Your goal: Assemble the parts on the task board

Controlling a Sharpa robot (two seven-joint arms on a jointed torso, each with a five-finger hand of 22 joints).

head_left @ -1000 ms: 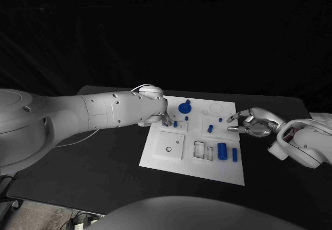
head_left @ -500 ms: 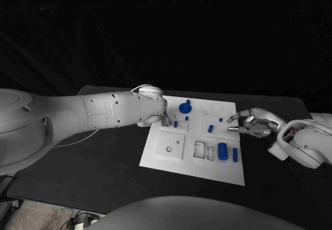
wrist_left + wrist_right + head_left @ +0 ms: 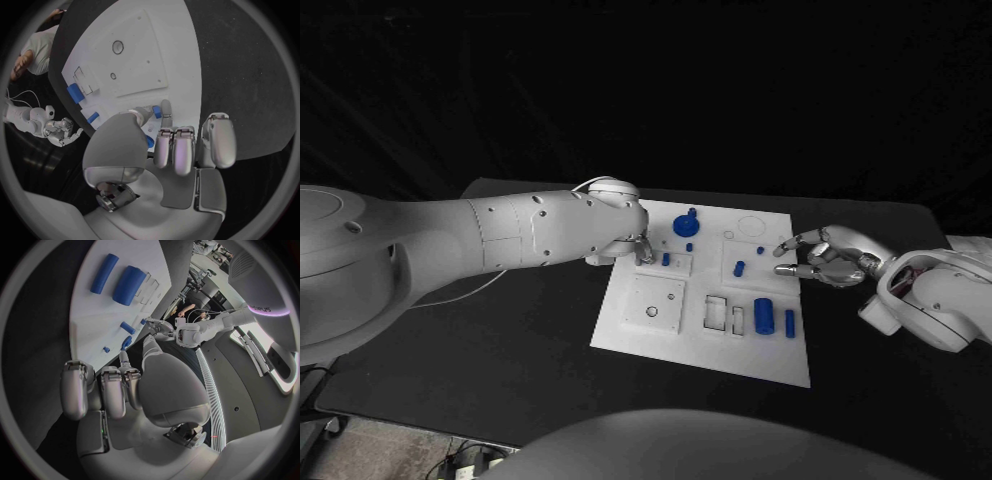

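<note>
Robot hand on the left (image 3: 638,244) has not shifted over the last second. Its thumb and one finger are closed on a small blue peg (image 3: 156,113) at the far left of the task board (image 3: 718,352), and the other fingers are folded alongside. The right robot hand (image 3: 828,262) has not moved either. It hovers over the board's right edge, nearly closed and grasping nothing. With both arms stationary, I judge this to be a slow seating step rather than a carry — the peg looks to be right at its place, but the fingers hide whether it is fully down.

The white board lies flat in the middle of the black surface (image 3: 516,345). Its biggest fitting is the square plate (image 3: 655,303) on the near left, whose two round holes look unfilled. Beside it, the two rectangular slots (image 3: 724,314) also look empty. The thick blue cylinder (image 3: 763,314) lies just right of them, and I cannot tell whether it sits in a recess. The slim blue rod (image 3: 790,322) lies beside the cylinder. The round blue knob (image 3: 685,223) stands at the far edge, and a short blue pin (image 3: 738,268) stands near the middle — so several parts are left to place.
</note>
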